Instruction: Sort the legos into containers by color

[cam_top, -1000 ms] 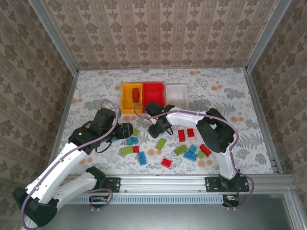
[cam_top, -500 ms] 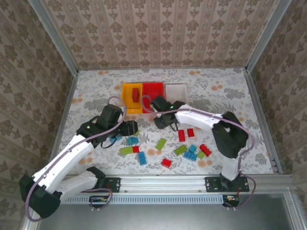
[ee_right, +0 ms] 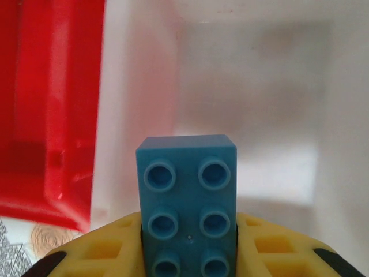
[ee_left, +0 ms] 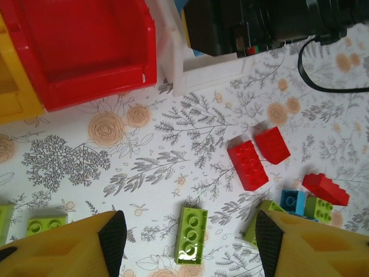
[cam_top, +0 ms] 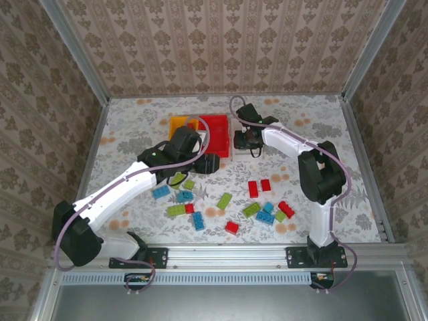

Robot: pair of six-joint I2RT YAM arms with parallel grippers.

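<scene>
Red, lime green and light blue legos (cam_top: pixel 253 189) lie scattered on the table (cam_top: pixel 134 127), nearer the arms than the yellow bin (cam_top: pixel 178 124) and red bin (cam_top: pixel 215 125). The left gripper (cam_top: pixel 208 162) hangs before the red bin, the right gripper (cam_top: pixel 245 138) just right of it. Left wrist: jaws wide apart, empty, above a lime green brick (ee_left: pixel 192 235). Right wrist: jaws clamp a light blue brick (ee_right: pixel 187 202) over the white bin (ee_right: pixel 253 115).

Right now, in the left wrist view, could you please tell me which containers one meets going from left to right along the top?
yellow-orange bin → red bin → white bin
</scene>
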